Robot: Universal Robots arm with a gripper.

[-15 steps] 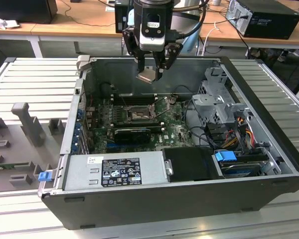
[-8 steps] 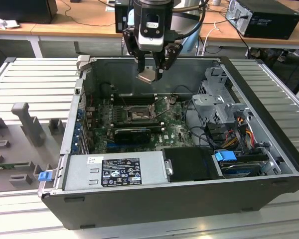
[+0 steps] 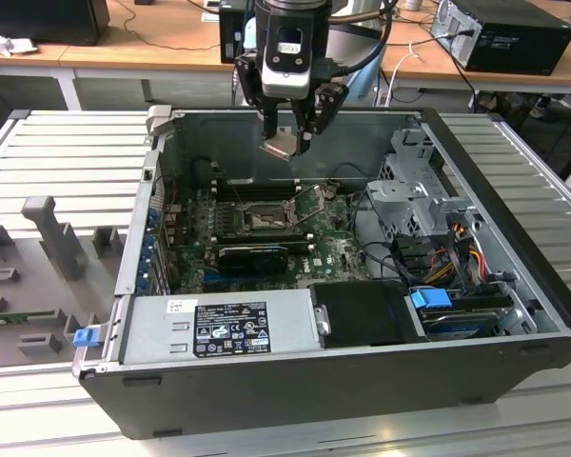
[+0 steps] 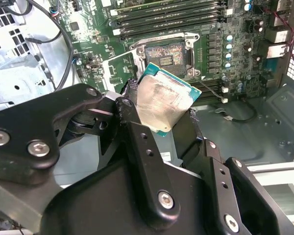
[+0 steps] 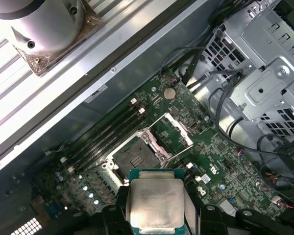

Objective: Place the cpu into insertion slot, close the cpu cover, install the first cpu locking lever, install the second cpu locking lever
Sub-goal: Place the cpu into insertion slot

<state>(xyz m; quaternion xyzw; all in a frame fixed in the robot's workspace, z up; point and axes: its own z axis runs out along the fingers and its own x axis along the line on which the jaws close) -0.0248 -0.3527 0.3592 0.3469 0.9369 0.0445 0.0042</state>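
Held the cpu [image 4: 164, 100] between the fingertips of the gripper [image 4: 161, 125], with jaws narrowed onto two opposite edges and the pale metal top turned toward the wrist. Hung well above the insertion slot [image 5: 135, 157], apart from the green circuit board [image 4: 88, 44], inside the open computer case [image 3: 514, 190]. Showed the slot bare, with the cpu cover [image 5: 172, 131] swung open beside it. Judged the placing step under way, nothing yet seated. Could not tell from these angles whether the chip's corner mark matched the socket's. Called for squaring the chip to the dark rim, keeping it level, coming straight down without pressing, and staying off the raised cover and the memory slots [image 5: 105, 134].
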